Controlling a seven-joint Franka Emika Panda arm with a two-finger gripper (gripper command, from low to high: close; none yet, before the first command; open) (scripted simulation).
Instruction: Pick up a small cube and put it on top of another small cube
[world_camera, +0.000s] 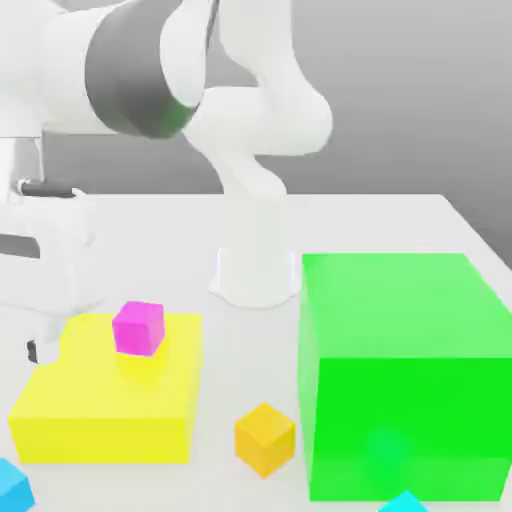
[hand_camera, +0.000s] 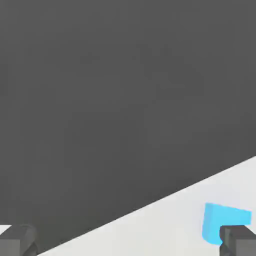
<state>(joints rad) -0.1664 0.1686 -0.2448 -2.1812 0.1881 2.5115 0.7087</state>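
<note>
- The gripper (hand_camera: 128, 241) is released, its two fingers spread wide apart with nothing between them; in the exterior view it hangs at the left, fingertips pointing down, in front of part of the yellow block.
- The sky-blue cube (world_camera: 14, 487) lies on the white tabletop (world_camera: 250, 350) at the exterior view's lower left corner, cut off by the frame, near the yellow block.
- The hand view shows a light-blue cube (hand_camera: 214, 222) on a white surface, partly covered by one finger; whether they touch, I cannot tell.
- The cyan cube (world_camera: 405, 503) sits at the exterior view's bottom edge, mostly cropped, in front of the green block (world_camera: 405, 380).
- The magenta cube (world_camera: 138, 328) rests on top of the flat yellow block (world_camera: 110, 390).
- The orange cube (world_camera: 265, 439) stands on the tabletop between the yellow and green blocks, apart from both, one corner turned toward the camera.
- The white robot arm (world_camera: 258, 150) rises from its base behind the blocks.
</note>
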